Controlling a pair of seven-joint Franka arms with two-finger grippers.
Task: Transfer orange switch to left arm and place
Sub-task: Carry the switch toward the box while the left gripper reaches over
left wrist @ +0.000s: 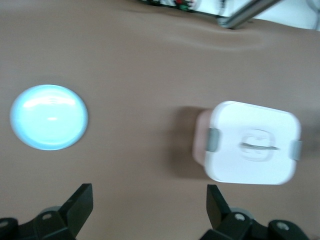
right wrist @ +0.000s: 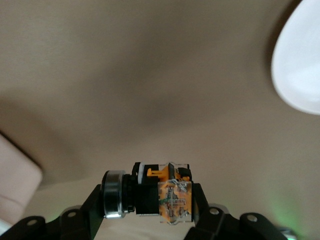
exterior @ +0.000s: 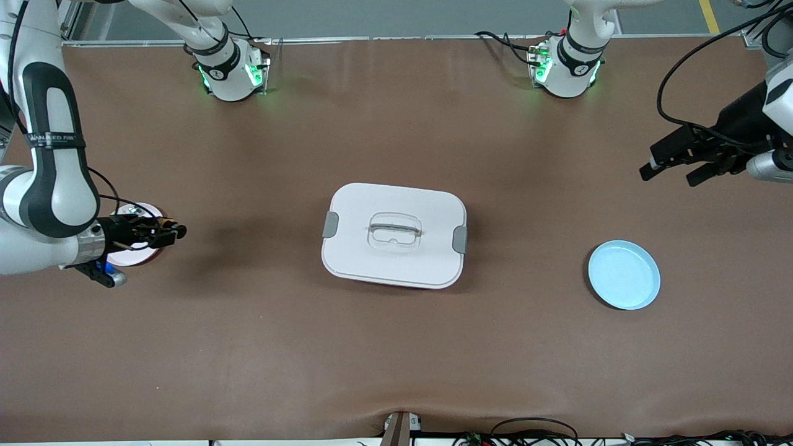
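The right pincer (exterior: 176, 231) hangs at the right arm's end of the desk (exterior: 396, 347), its tips just past the rim of a small white plate with a red edge (exterior: 133, 214), roughly at nine o'clock from the box (exterior: 394, 235) in the front view. It is pinching the orange switch (right wrist: 162, 192): in the right wrist view the small black cylinder lies crosswise between the two black fingers (right wrist: 92, 202), its body with the orange-tan marks against the right finger and its rounded black-and-silver end against the left one. The switch is off the desk, carried in the air, with brown desk surface under it and the pale edge of the plate (right wrist: 300, 65) showing nearby. The white lidded box, with grey side latches and a recessed handle on top, sits at the middle of the desk, well apart from both pincers. A light blue round plate (exterior: 624, 274) lies toward the left arm's end, at about four o'clock from the box and nearer to the front camera. The left pincer (exterior: 672, 174) hovers over bare desk at the left arm's end, around two o'clock from the box, its fingers (left wrist: 80, 205) spread wide and holding nothing; the left wrist view shows the blue plate (left wrist: 49, 117) and the box (left wrist: 252, 142) below it.
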